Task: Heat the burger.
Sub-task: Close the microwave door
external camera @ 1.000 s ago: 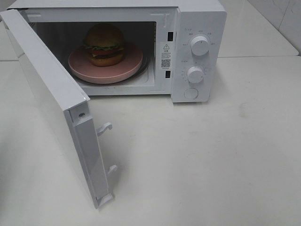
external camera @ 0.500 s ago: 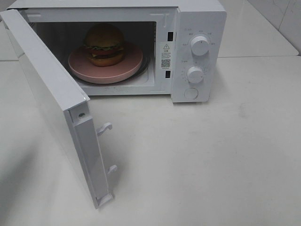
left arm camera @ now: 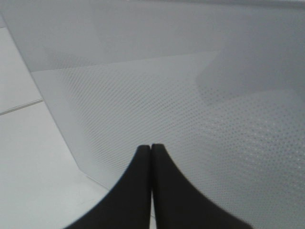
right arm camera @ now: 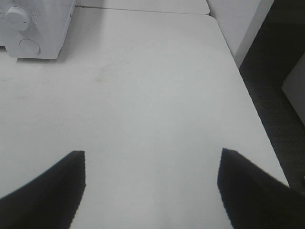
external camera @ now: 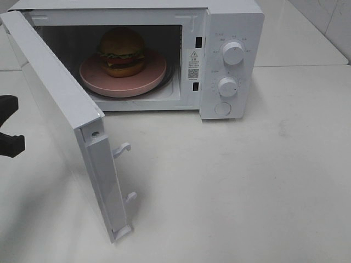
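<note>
The burger (external camera: 122, 51) sits on a round pink plate (external camera: 152, 75) inside the white microwave (external camera: 235, 17). The microwave door (external camera: 57, 101) stands swung wide open toward the front left. My left gripper (left arm camera: 151, 148) is shut with nothing in it, its black fingers (left arm camera: 141, 164) pressed together close to the door's dotted outer face (left arm camera: 200, 119). Black parts of the left arm (external camera: 10, 143) show at the left edge of the exterior view, behind the door. My right gripper (right arm camera: 152, 155) hangs open and empty over bare table, out of the exterior view.
Two knobs (external camera: 233, 53) and a round button (external camera: 222, 108) sit on the microwave's control panel. Two latch hooks (external camera: 123, 149) stick out of the door's free edge. In the right wrist view the table edge (right arm camera: 248, 90) drops off to a dark floor.
The left arm has come into the exterior view at the left edge, behind the open door. Burger, plate and door have not moved.
</note>
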You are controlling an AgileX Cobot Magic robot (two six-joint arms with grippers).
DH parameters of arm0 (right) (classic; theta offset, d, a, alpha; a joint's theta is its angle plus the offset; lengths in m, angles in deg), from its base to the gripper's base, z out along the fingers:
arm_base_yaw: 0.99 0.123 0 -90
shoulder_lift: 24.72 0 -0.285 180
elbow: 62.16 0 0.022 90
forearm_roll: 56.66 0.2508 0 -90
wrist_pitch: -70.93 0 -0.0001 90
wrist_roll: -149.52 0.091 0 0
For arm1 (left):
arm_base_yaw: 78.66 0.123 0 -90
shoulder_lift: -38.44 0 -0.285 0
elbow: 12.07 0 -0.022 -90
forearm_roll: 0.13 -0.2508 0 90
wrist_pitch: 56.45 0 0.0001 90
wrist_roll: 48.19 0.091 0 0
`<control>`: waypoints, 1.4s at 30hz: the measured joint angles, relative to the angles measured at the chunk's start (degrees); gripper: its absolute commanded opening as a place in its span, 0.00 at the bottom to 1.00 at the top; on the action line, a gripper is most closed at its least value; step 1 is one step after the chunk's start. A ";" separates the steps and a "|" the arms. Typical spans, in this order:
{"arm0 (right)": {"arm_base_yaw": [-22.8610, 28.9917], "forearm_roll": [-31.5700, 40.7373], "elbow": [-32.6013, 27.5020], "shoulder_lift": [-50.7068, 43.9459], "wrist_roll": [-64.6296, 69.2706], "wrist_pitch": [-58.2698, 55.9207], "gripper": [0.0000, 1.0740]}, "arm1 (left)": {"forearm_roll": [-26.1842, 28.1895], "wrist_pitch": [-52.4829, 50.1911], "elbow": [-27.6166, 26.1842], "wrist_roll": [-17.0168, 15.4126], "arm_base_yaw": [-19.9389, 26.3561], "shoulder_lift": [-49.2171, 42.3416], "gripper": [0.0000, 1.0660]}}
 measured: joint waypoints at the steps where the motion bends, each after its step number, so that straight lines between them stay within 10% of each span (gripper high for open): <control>1: 0.00 0.00 0.00 0.00 0.00 0.00 0.71 | 0.00 0.00 0.00 0.00 0.00 0.00 0.00; 21: 0.00 0.00 0.00 0.00 0.00 0.00 0.71 | 4.87 -9.51 -8.31 -1.60 -8.77 13.92 0.00; 42: 0.00 0.00 0.00 0.00 0.00 0.00 0.71 | 24.47 -9.68 -23.89 2.12 -18.96 26.07 0.00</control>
